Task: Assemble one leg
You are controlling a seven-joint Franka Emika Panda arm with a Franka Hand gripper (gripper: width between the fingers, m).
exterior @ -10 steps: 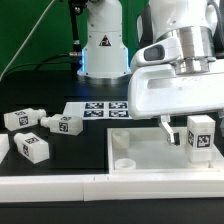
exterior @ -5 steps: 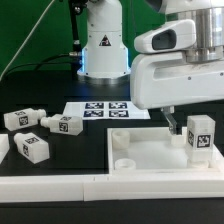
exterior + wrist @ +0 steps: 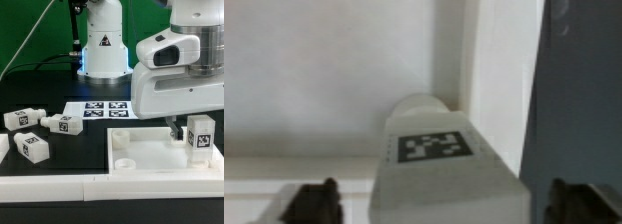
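Note:
One leg [image 3: 200, 137], a white block with a black-and-white tag, stands upright in the near corner of the large white tray-like part [image 3: 150, 155], on the exterior view's right. My gripper [image 3: 190, 125] hangs over it, open. One finger [image 3: 178, 128] shows beside the leg. In the wrist view the leg [image 3: 441, 150] stands between the two dark fingertips [image 3: 317, 200] of my gripper [image 3: 446, 205], with a gap on each side. The second finger is hidden in the exterior view.
Three more legs lie on the black table at the exterior view's left [image 3: 22, 118], [image 3: 62, 123], [image 3: 32, 146]. The marker board [image 3: 100, 109] lies behind the tray. The arm's base [image 3: 103, 45] stands at the back. A white strip [image 3: 60, 185] runs along the front.
The gripper has lifted a little and shifted slightly to the exterior view's right. The upright leg has not moved.

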